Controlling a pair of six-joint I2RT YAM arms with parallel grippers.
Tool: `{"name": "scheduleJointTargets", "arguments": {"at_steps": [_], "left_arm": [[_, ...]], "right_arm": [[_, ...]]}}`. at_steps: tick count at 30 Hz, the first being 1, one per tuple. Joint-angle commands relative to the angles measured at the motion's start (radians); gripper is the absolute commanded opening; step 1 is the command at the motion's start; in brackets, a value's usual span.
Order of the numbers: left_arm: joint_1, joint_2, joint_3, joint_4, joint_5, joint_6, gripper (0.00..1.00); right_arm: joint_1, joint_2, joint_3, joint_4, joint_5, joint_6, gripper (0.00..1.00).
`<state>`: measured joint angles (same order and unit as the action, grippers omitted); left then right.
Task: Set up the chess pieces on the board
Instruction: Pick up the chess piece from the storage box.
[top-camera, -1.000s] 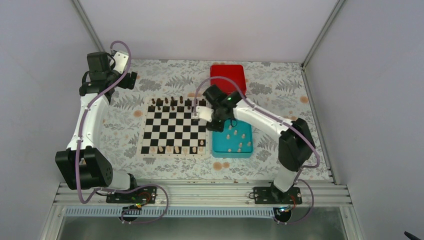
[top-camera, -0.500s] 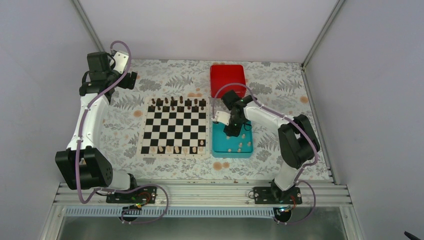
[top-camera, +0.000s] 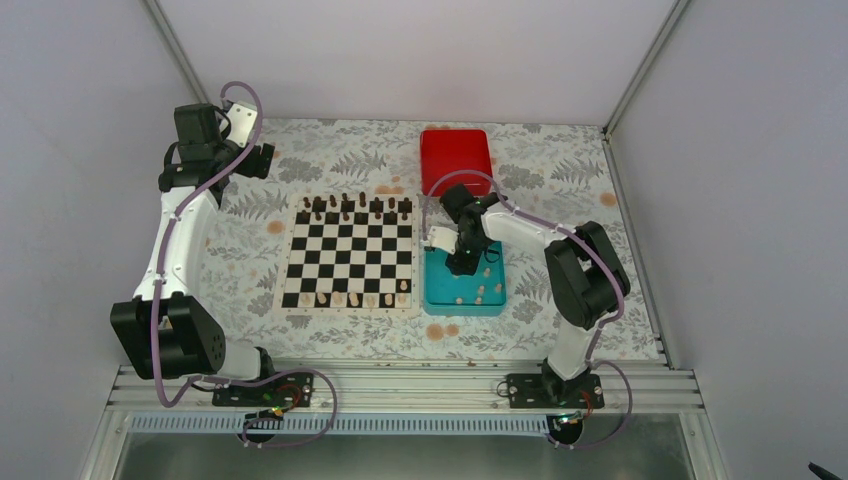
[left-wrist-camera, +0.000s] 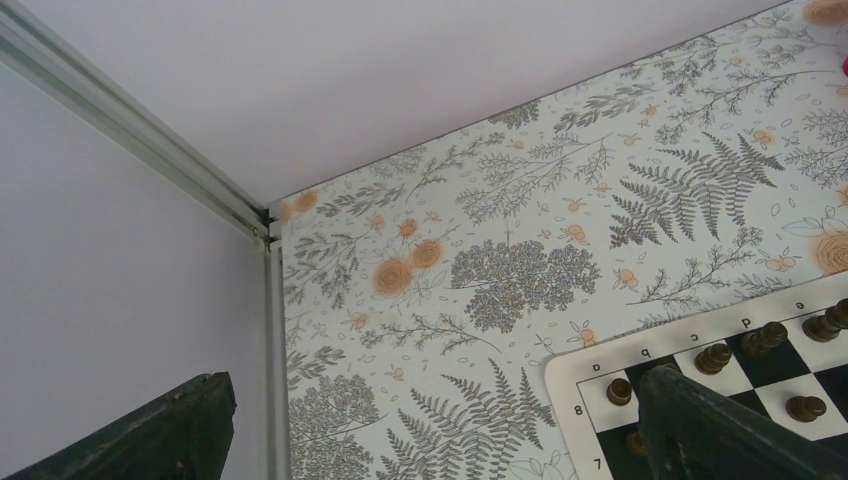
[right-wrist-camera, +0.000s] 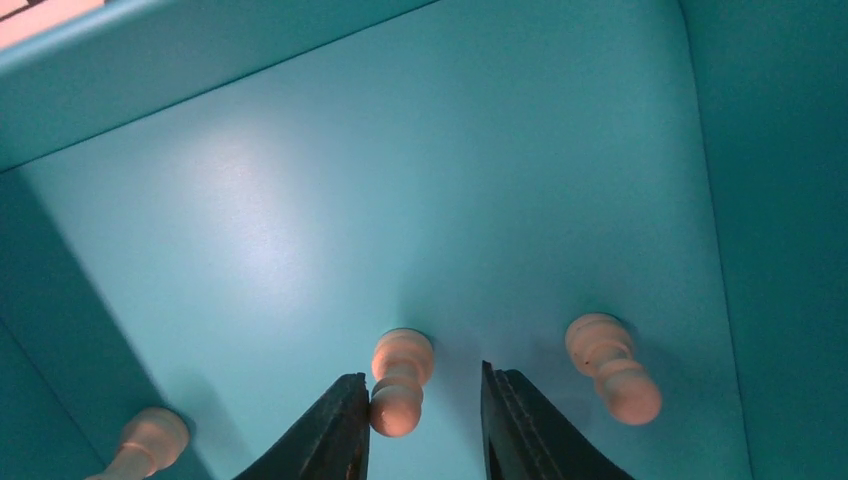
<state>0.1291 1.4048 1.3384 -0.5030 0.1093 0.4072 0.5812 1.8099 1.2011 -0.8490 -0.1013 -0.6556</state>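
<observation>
Floral-print surface (top-camera: 330, 335), pale enclosure walls on three sides. Board (top-camera: 350, 255) sits left of centre. Teal tray (top-camera: 463, 309) is just beside its right edge, and a red box (top-camera: 455, 155) sits behind the tray.

Dark pieces (top-camera: 345, 206) are lined up along the board's far rows. Pale pieces (top-camera: 354, 298): a handful stand along the board's near row, one of them a square further in at the right end. Others are scattered in the tray, mostly in its near half.

Right arm reaches down into the tray's far half. Right gripper (right-wrist-camera: 425, 382) is low over the tray floor, fingers (right-wrist-camera: 330, 435) straddling one pale pawn (right-wrist-camera: 398, 390). Jaws are narrowed but not clamped. The finger on the view's left is touching or almost touching the pawn, with a visible gap on the other side. The pawn sits on the tray floor.

Two more pale pawns show in the right wrist view, one just beside the other finger and one at lower left by the tray wall. Can't tell from that angle whether they're upright.

Left arm is at the far-left of the surface, apart from the board. Left gripper (left-wrist-camera: 432, 385) is spread wide and holds nothing. Its camera looks at the surface and the board's far-left corner, dark pieces visible there.
</observation>
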Motion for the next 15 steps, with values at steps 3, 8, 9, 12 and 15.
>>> {"name": "scheduleJointTargets", "arguments": {"at_steps": [3,8,9,12,15], "left_arm": [[0.007,-0.004,0.016,0.009,0.018,0.004,1.00],[0.007,-0.007,0.009,0.010,0.020,0.005,1.00],[0.007,-0.008,0.008,0.012,0.020,0.005,1.00],[0.007,-0.007,0.010,0.010,0.022,0.005,1.00],[0.007,-0.009,0.009,0.009,0.024,0.005,1.00]], "right_arm": [[0.000,0.017,-0.008,0.011,-0.028,-0.006,0.21],[0.001,0.017,-0.009,0.003,-0.024,-0.004,0.18],[0.000,0.015,-0.009,0.003,-0.023,-0.004,0.16],[0.000,0.009,-0.005,-0.004,-0.022,-0.003,0.13],[0.002,-0.005,0.016,-0.027,-0.016,0.002,0.10]]}}
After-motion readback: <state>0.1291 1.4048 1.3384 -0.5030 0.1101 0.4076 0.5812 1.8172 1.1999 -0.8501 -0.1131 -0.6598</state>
